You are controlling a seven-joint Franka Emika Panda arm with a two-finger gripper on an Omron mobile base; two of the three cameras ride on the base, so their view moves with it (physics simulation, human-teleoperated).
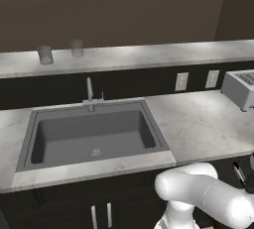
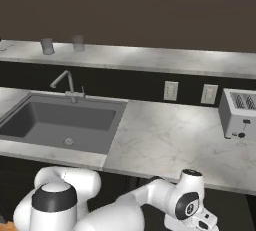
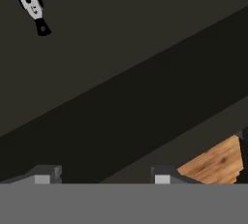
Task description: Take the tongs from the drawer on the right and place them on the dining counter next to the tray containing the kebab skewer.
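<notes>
In the hand view the tongs (image 3: 30, 2) lie at the top left: a slim silvery arm with a small black tip, on the dark floor of the open drawer (image 3: 145, 48). My gripper (image 3: 104, 177) hangs over the drawer, well away from the tongs. Its two fingertips (image 3: 48, 173) stand wide apart with nothing between them. In the left base view the drawer (image 1: 246, 186) stands open under the worktop's right end, with a thin utensil (image 1: 239, 173) inside. The dining counter (image 1: 149, 54) runs along the back. The tray and kebab skewer are out of view.
A grey sink (image 1: 94, 134) with a tap (image 1: 90, 94) is set in the marble worktop (image 1: 203, 124). A toaster (image 2: 240, 114) stands at the right. Two grey cups (image 1: 45, 54) (image 1: 77, 47) stand on the dining counter's left part. Wooden floor (image 3: 215, 162) shows beside the drawer.
</notes>
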